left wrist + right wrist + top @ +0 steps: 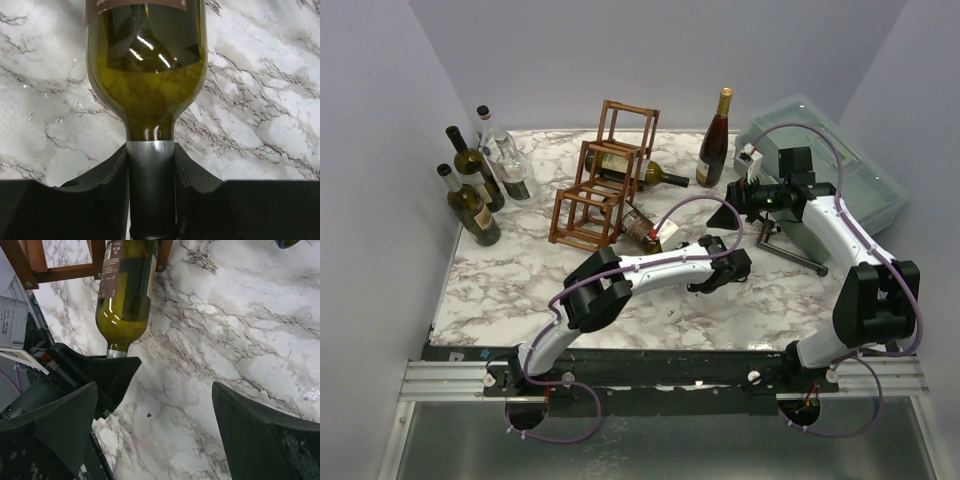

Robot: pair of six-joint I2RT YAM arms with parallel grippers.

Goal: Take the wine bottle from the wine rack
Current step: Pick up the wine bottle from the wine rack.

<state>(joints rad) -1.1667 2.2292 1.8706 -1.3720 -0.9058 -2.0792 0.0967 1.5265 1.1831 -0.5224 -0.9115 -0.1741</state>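
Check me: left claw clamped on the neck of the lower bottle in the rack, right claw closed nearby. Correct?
One thing is off: the right claw is open, spread wide in the right wrist view. The rest stands: the left claw is clamped on the neck of the lower wine bottle in the wine rack.

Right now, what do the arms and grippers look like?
The left arm and right arm have white links and bulky black joints, with a lilac cable looping along each. The left gripper and right gripper have matte black, wedge-shaped fingers.
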